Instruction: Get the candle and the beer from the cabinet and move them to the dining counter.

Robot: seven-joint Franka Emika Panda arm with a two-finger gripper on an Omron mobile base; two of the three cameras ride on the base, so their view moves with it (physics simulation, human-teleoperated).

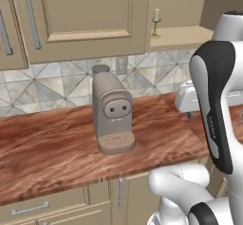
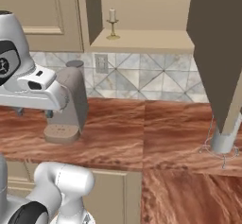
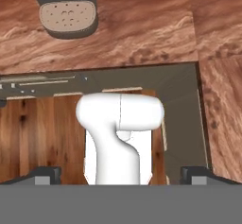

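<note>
Coffee machine (image 1: 112, 114): left on the wood counter (image 1: 57, 143); keep clear when rising. Candle (image 2: 112, 25): upright on the open cabinet (image 2: 142, 41) shelf, at the left end. My gripper (image 3: 120, 176): wide open, empty, pointing down; lift high, approach level, grip the stem.

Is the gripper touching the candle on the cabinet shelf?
Apart. In the right base view the candle stands alone on the shelf, nothing near it; the hand view shows the open gripper facing downward.

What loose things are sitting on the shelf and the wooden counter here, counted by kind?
White candle in a brass holder, on the beige cabinet shelf: 1
Grey-brown coffee machine, on the reddish wood counter: 1
Grey-white roll in a wire stand, on the reddish wood counter: 1
Total: 3
</note>
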